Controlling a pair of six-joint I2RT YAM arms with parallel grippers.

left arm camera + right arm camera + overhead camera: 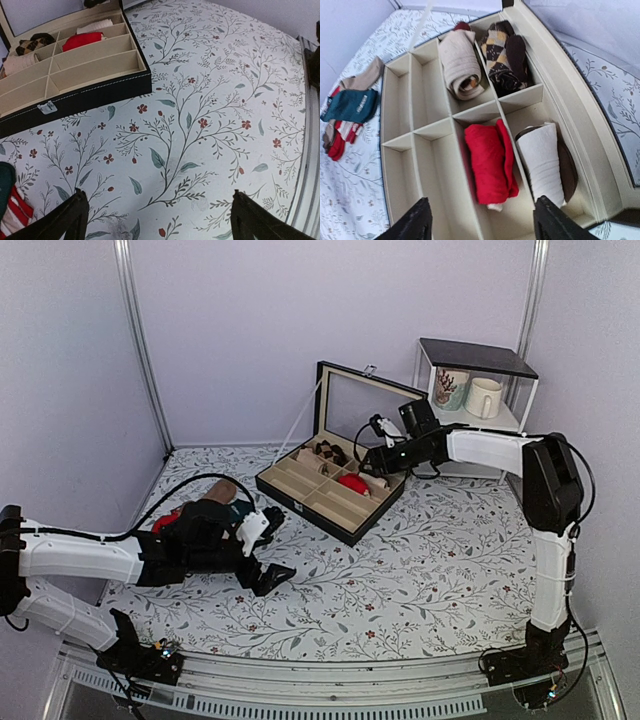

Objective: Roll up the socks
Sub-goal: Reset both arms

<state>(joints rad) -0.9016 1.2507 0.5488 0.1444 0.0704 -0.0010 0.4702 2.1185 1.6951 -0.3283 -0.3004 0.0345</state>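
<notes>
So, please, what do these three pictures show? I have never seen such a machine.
You see two robot arms, the left arm and the right arm, bolted to a table. One picture looks down from above and behind them. The other two come from a small camera on each wrist. The left end effector hangs open over the flowered cloth and holds nothing. The right end effector is open above a divided box, also empty. Rolled socks lie in the box, among them the red roll. Loose socks lie on the cloth beside the box.
</notes>
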